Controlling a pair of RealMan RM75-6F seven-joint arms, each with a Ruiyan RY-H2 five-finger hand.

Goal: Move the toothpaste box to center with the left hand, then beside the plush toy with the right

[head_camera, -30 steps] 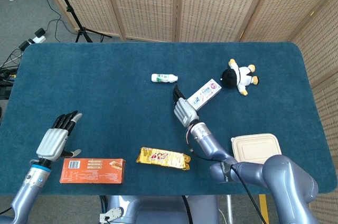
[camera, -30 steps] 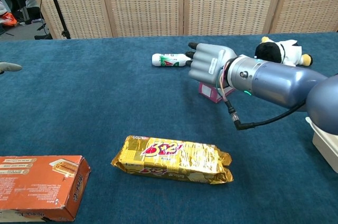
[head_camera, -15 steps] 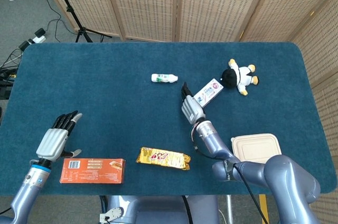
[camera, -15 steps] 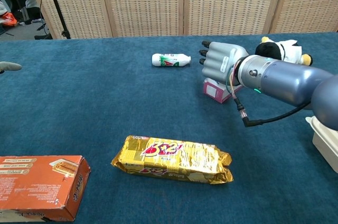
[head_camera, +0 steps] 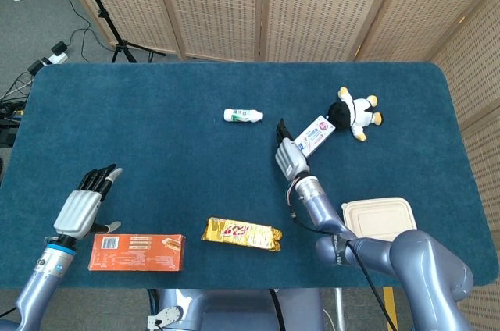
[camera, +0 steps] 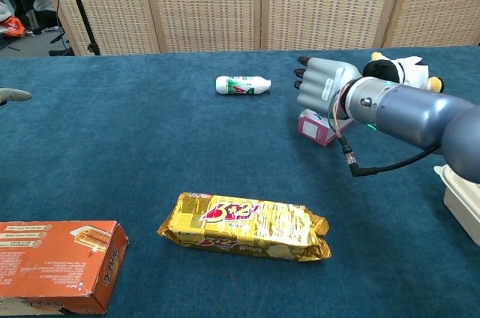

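While pushing the slim cardboard box [head_camera: 316, 133], our right hand [head_camera: 290, 159] lies by the plush [head_camera: 353, 113].
Only the head view shows our left hand [head_camera: 80, 208], fingers spread, holding nothing.

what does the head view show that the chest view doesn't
Only the head view shows the whole left hand with its fingers apart, beside the orange carton, and the full cream lidded food container. The chest view adds only the pink end face of the white toothpaste box. Both show the right hand on that box, the black-and-white plush toy, small white bottle and gold snack packet.
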